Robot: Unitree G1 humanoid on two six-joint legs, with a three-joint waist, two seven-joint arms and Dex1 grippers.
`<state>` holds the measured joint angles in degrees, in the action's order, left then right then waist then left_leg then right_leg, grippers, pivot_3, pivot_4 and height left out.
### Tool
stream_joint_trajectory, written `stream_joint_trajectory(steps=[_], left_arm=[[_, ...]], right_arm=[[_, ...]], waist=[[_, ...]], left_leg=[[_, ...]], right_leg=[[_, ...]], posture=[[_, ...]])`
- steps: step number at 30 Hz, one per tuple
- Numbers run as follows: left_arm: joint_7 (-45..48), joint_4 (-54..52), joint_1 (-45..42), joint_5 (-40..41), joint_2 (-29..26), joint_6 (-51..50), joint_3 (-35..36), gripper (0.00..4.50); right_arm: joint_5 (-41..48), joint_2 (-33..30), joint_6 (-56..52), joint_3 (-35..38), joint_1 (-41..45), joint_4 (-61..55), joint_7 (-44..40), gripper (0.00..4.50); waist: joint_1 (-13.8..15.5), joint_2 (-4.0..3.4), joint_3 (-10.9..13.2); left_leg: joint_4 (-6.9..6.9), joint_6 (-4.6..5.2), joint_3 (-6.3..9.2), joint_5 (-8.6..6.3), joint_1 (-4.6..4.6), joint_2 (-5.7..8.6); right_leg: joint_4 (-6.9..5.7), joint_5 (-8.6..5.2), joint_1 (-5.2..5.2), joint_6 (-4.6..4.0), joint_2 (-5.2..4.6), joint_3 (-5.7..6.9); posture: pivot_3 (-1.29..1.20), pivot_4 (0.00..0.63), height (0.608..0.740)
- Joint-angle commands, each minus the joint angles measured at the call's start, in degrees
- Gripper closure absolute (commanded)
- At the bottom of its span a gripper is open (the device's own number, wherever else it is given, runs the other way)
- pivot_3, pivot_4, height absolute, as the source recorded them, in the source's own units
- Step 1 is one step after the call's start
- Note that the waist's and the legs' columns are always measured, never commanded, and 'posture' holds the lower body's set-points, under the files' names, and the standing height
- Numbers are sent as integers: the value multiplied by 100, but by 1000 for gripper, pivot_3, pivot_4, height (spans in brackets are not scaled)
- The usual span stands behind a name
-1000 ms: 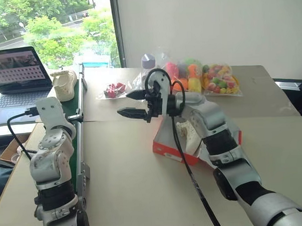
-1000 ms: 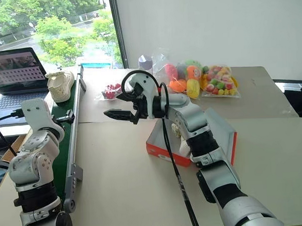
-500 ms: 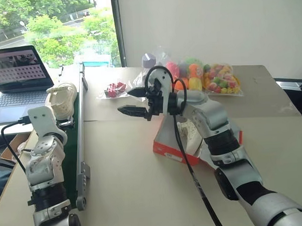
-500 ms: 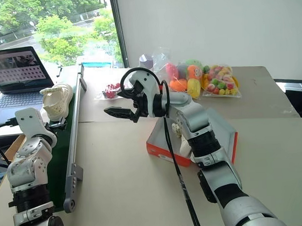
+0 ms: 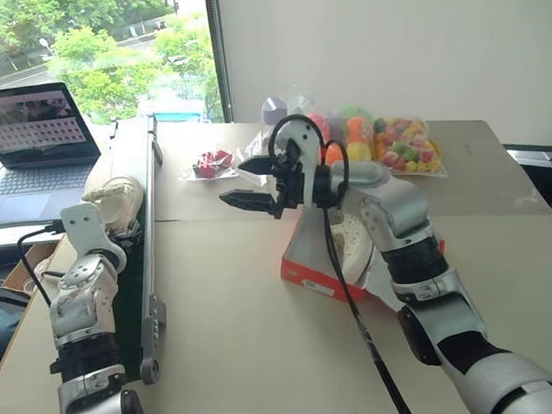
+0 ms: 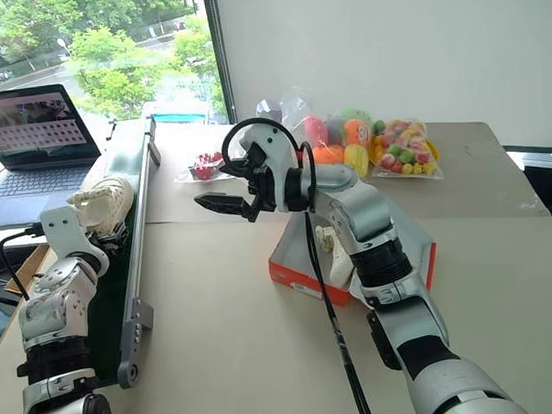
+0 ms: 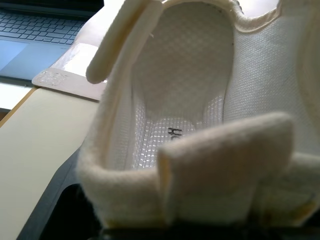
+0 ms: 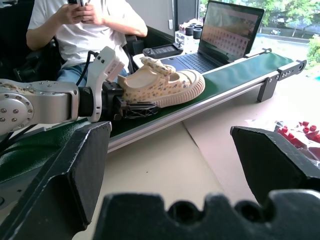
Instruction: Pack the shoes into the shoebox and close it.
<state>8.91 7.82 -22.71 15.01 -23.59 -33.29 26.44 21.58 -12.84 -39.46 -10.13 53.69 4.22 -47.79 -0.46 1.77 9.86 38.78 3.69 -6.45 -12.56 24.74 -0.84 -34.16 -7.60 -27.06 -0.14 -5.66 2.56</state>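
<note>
- Cream soft shoe (image 8: 162, 85) with a bow lies on the green conveyor belt (image 8: 220, 80), at the left pincer (image 8: 131, 107); whether that pincer grips it, I cannot tell.
- Second cream shoe (image 5: 351, 245) sits inside the red-orange cardboard shoebox (image 5: 306, 265) on the worktop (image 5: 235, 310).
- Right pincer (image 5: 247, 181) hangs wide apart, holding nothing.

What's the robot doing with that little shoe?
It's packing shoes into a box. Its left gripper is at the heel of a cream shoe lying on the green conveyor belt, with its fingers around the heel end; whether they have clamped yet I can't tell. The right gripper hangs open above the table. The red shoebox is open, and something cream, probably the other shoe, is already inside. A person sits behind the belt, near a laptop.
</note>
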Motion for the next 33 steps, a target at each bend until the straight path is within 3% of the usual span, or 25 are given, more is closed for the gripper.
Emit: stream_joint_trajectory(steps=[1, 7, 14, 20, 22, 31, 33], left_arm=[[66, -32, -143, 118, -39, 39, -58, 1498], [-65, -575, -585, 206, -64, 223, -133, 1570], [308, -1809, -1306, 1129, 611, -361, -891, 1570], [173, -2050, -1801, 1406, 1301, -665, -1513, 1570], [157, -2015, -1907, 1436, 1524, -683, -1667, 1570], [316, -2002, -1948, 1506, 1952, -864, -2279, 1570], [346, -2060, -1898, 1536, 1974, -960, -2368, 1570]], right_arm=[[129, -43, -56, 180, 160, -288, 46, 0], [292, 60, -179, 396, 202, -217, 206, 0], [1842, 789, -1344, 2711, 1055, 1034, 2062, 0], [2526, 879, -1675, 3823, 1379, 1781, 3292, 0], [2623, 875, -1736, 3924, 1392, 1779, 3473, 0], [2700, 842, -1855, 3805, 1186, 1462, 3801, 0], [2763, 867, -1780, 3882, 1171, 1411, 3863, 496]], waist=[[13, 0, 0], [31, 2, -1], [44, 7, 1], [-21, 6, 0], [-64, 5, 0], [-97, 5, 0], [-78, 5, 0]], left_leg=[[0, 0, 0, 0, 0, 0], [1, 0, 2, 0, 5, 0], [8, -5, 13, 4, 46, 2], [4, 15, 11, 8, 44, 2], [4, 62, 5, 35, 45, -1], [12, 73, 5, 37, 44, -3], [15, 75, 6, 37, 44, -2]], right_leg=[[0, 0, 1, 0, 0, 2], [1, 0, 1, 0, 4, 10], [10, 6, -16, -2, 1, 29], [12, 6, -10, -1, 16, 28], [10, 5, -10, 0, 27, 24], [10, 3, -8, 8, 46, 7], [10, 3, -4, 12, 46, 7]], posture=[[0, 150, 740], [0, 150, 740], [0, 150, 740], [0, 150, 740], [0, 150, 740], [0, 150, 740], [0, 150, 740]])
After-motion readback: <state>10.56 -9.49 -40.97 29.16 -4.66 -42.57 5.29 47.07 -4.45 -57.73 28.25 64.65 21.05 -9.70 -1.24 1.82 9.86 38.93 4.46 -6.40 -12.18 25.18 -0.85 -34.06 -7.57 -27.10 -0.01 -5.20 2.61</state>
